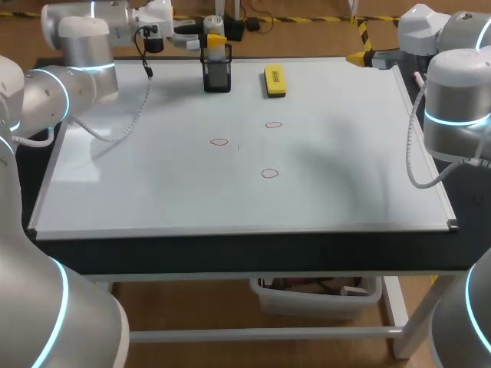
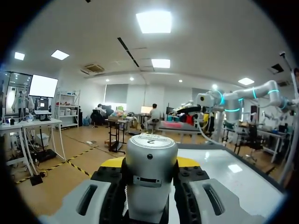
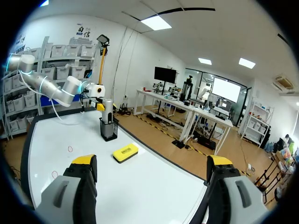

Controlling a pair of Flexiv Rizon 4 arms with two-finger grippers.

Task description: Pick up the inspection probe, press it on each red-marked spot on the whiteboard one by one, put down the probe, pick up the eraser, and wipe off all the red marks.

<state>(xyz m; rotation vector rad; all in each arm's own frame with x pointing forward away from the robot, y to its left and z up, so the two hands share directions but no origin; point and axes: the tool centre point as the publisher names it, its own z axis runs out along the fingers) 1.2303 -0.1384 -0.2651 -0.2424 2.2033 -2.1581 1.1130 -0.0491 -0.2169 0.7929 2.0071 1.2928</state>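
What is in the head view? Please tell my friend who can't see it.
The left hand grips the probe, which stands in a black holder at the far edge of the whiteboard. A yellow eraser lies beside the holder, and three red circles mark the board's middle. The right arm is at the right side.

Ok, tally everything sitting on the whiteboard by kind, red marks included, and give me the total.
red marks: 3
inspection probe: 1
black holder: 1
yellow eraser: 1
Total: 6
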